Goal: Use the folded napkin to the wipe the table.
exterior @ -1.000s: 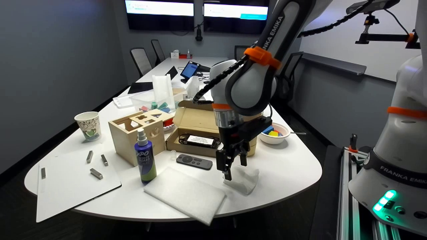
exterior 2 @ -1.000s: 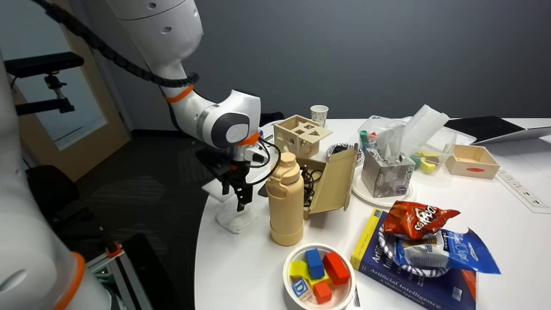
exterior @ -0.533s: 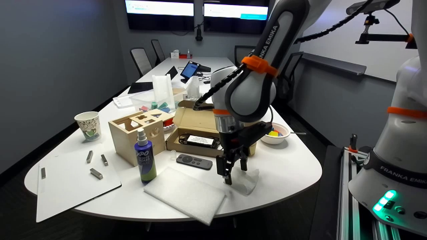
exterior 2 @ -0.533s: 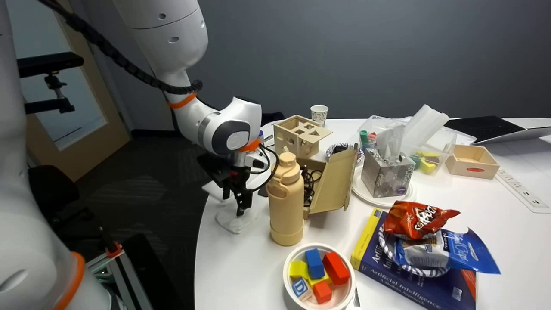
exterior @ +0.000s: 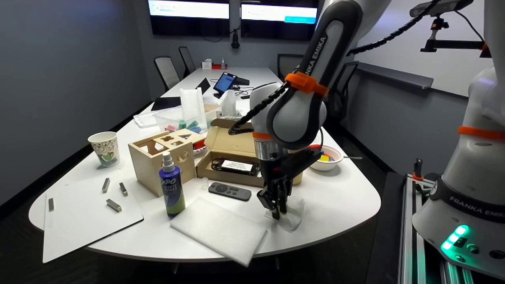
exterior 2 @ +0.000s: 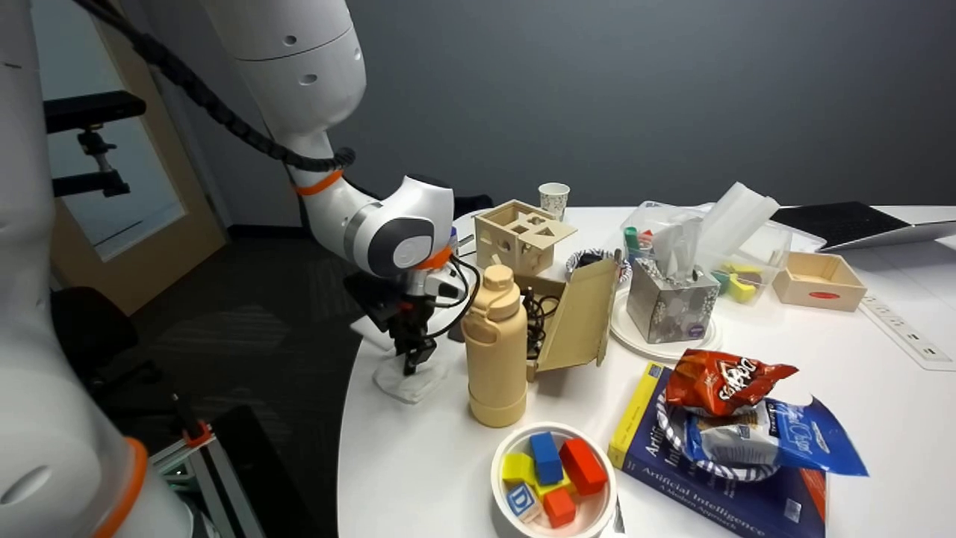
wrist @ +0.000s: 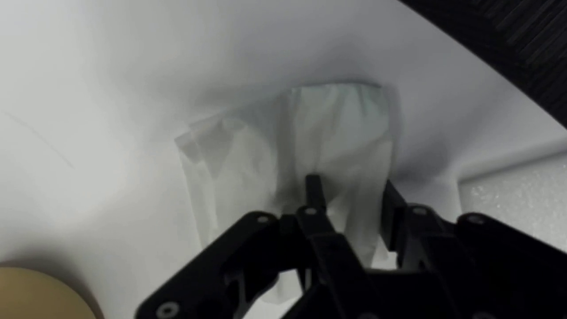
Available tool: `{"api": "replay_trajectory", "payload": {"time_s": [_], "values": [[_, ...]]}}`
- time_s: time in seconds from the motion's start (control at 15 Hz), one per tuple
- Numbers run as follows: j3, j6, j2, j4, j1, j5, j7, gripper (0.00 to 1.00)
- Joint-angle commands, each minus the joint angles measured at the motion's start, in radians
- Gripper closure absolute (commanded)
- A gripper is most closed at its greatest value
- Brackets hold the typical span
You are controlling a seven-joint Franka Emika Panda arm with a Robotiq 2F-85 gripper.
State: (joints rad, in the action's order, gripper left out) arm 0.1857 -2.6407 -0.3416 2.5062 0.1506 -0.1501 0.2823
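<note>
The folded napkin (exterior: 292, 219) lies on the white table (exterior: 339, 201) near its rounded end. My gripper (exterior: 279, 213) points down over it, fingertips low at the napkin in both exterior views. In the wrist view my gripper (wrist: 351, 180) straddles one half of the napkin (wrist: 341, 119). A finger (wrist: 314, 190) presses into its middle crease, and the opposite pad stands along its outer edge. A gap still shows between the jaws, with puckered napkin in it. The napkin's near part is hidden behind the gripper.
Beside the napkin lies a large flat white sheet (exterior: 221, 230), with a black remote (exterior: 230, 191) behind it. A tan bottle (exterior 2: 495, 359) stands close to the gripper. A cardboard box (exterior: 225, 175), a spray bottle (exterior: 172, 193) and a bowl of blocks (exterior 2: 502, 448) are nearby.
My gripper has come down slightly onto the napkin, and its fingers have drawn much closer together. The napkin's edge has shifted a little inward.
</note>
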Motion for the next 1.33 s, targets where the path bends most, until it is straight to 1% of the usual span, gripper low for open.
{"api": "replay_trajectory", "payload": {"time_s": [0.0,0.07,0.4,0.6,0.8,1.13,1.27], "values": [[-0.025,-0.038,-0.025,-0.006,0.032,-0.012,0.037,0.96],[-0.027,-0.042,-0.027,-0.005,0.033,-0.014,0.042,0.99],[-0.039,-0.061,-0.009,0.019,0.045,-0.016,0.083,1.0],[-0.073,-0.092,0.012,0.06,0.071,0.003,0.17,1.0],[-0.091,-0.135,0.012,0.099,0.071,-0.014,0.215,1.0],[-0.158,-0.233,0.046,0.197,0.095,0.014,0.303,1.0],[-0.183,-0.255,0.064,0.24,0.103,0.019,0.34,1.0]]}}
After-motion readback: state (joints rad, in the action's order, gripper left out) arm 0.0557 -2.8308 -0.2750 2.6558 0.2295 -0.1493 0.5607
